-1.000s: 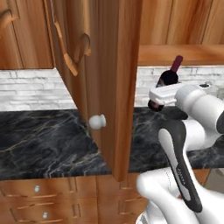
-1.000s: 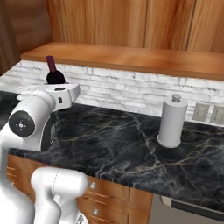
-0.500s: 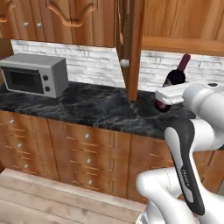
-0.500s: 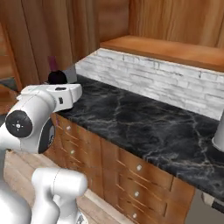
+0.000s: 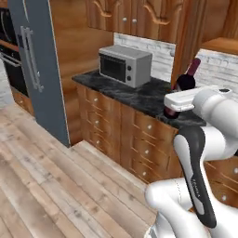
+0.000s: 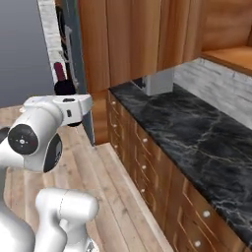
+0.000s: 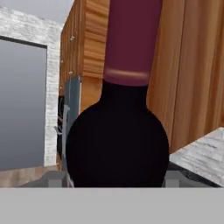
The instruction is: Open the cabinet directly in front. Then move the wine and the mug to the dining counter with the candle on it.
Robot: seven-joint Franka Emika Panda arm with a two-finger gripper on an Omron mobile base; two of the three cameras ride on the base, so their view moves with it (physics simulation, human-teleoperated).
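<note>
I have the wine (image 7: 117, 131) in the gripper (image 7: 116, 177): in the hand view the dark body of the bottle sits right between the two finger tips, with the red foil neck rising out of the top of the picture, so the jaws are clasped around the bottle's wide body. The bottle is carried clear of any surface. In the left base view the wine (image 5: 185, 82) stands upright just behind the white hand, its neck tilted a little to the right, above the front edge of the bench (image 5: 139, 95) with the black marble top. In the right base view I see the wine (image 6: 62, 81) poking up behind the hand, over the wooden floor (image 6: 106, 172) and well apart from the bench's front edge.

A grey microwave (image 5: 124, 64) sits on the bench near its left end, against the white brick wall. Wooden drawer units with small knobs (image 5: 125, 139) run under the bench. A tall grey fridge (image 5: 39, 69) stands to the left of the bench, beyond its end. Reddish-brown wall cabinets (image 5: 135, 18) hang above the microwave.
</note>
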